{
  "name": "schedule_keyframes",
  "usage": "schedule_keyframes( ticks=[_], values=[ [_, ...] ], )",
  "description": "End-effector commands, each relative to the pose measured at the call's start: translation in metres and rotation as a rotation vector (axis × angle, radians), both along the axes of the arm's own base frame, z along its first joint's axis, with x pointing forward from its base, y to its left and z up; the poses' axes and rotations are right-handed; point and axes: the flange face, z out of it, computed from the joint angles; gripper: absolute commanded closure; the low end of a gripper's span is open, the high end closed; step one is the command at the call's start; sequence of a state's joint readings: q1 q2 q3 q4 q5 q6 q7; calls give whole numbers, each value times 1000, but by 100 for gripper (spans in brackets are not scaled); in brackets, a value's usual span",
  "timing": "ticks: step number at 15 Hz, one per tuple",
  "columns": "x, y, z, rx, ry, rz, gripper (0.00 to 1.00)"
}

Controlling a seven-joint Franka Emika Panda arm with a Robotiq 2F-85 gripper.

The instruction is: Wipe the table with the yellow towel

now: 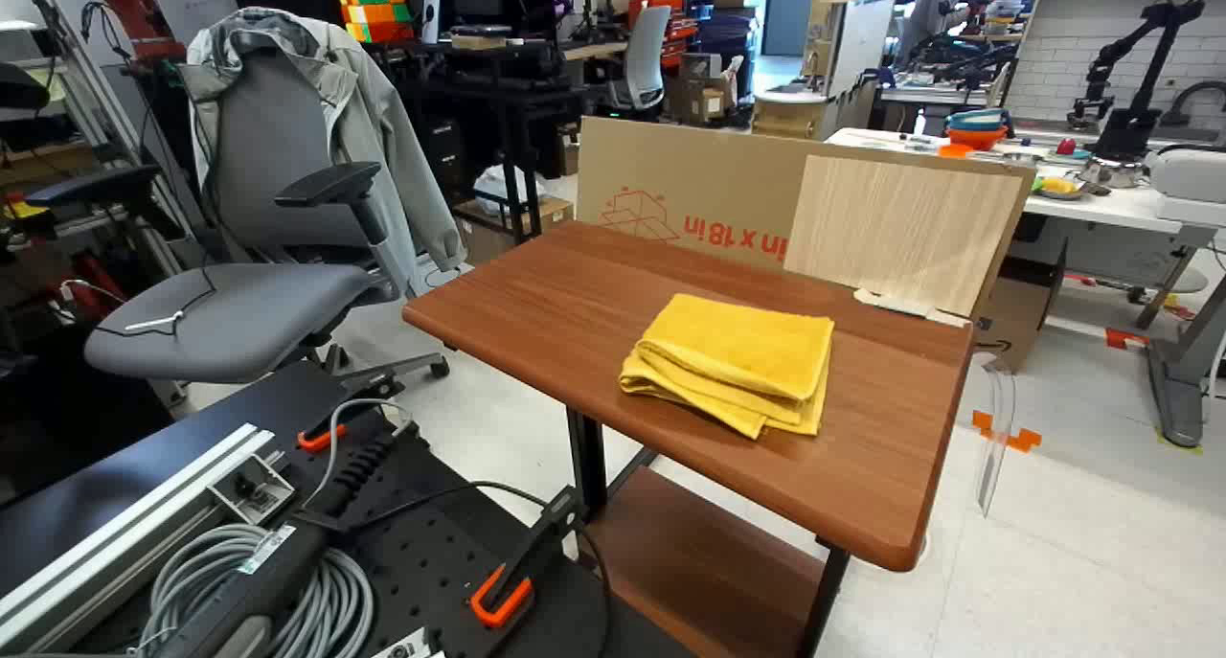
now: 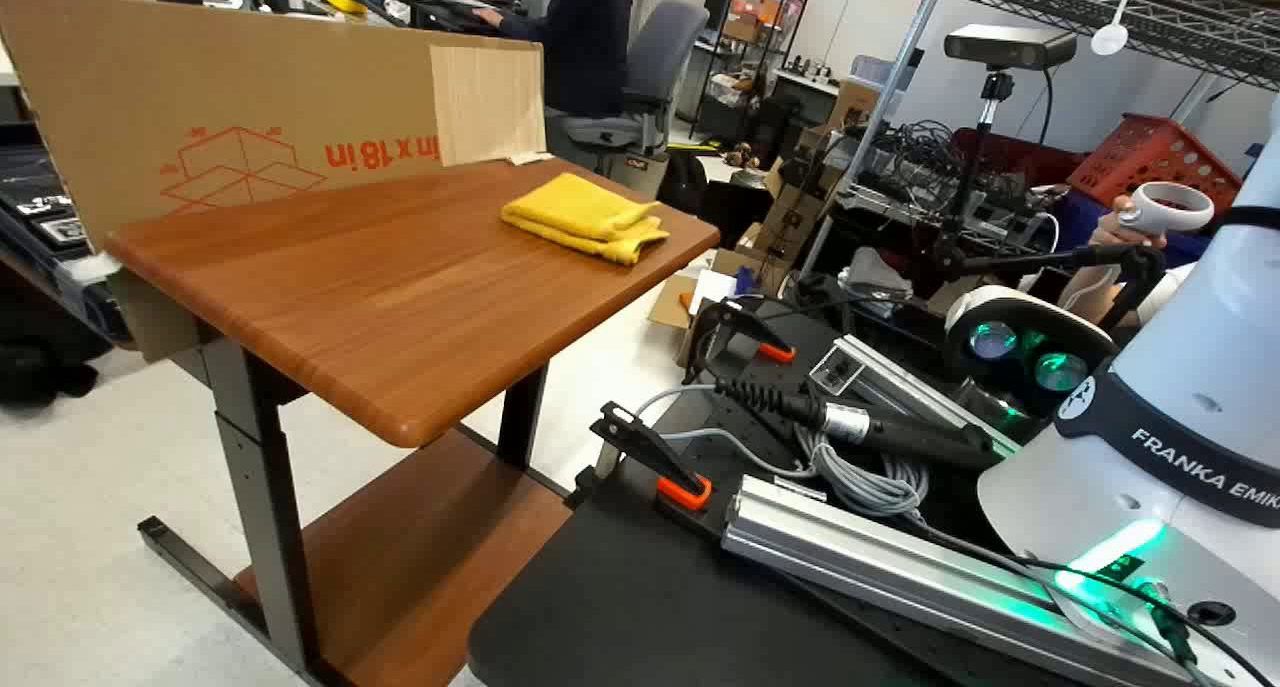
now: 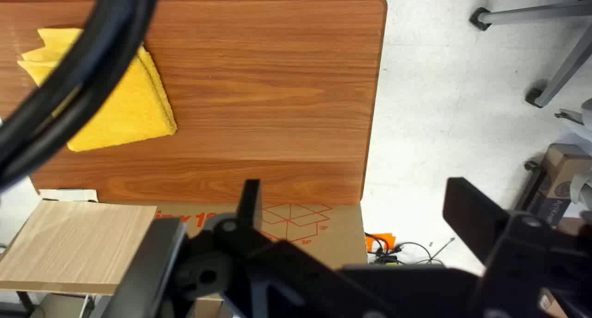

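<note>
The yellow towel point(image 1: 733, 351) lies folded in layers on the brown wooden table point(image 1: 536, 304). In an exterior view the towel point(image 2: 575, 212) sits toward one end of the table point(image 2: 350, 277). In the wrist view the towel point(image 3: 132, 109) is at the upper left, partly hidden by a black cable, on the table point(image 3: 268, 100). My gripper point(image 3: 355, 188) is open with nothing between its fingers. It is high up, and its fingers appear over the table's edge and the floor, to the right of the towel. The gripper is out of both exterior views.
A cardboard sheet point(image 1: 690, 179) stands along one table edge, with a light wood panel point(image 1: 891, 227) against it. A grey chair point(image 1: 268, 208) with a jacket stands nearby. A black bench point(image 2: 620, 587) with clamps, cable and the arm's base point(image 2: 1150, 507) adjoins the table.
</note>
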State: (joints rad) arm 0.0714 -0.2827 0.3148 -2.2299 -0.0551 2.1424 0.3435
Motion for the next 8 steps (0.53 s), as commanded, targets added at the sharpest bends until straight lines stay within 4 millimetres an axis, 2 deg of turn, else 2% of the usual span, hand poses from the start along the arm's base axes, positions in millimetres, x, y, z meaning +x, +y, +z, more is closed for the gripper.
schedule_keyframes(
  ticks=[1, 6, 7, 8],
  values=[
    [0, 0, 1, 0, 1, 0, 0],
    [0, 0, 1, 0, 1, 0, 0],
    [11, -13, -1, 15, -4, -35, 0],
    [30, -43, -8, 34, 5, -107, 0]
  ],
)
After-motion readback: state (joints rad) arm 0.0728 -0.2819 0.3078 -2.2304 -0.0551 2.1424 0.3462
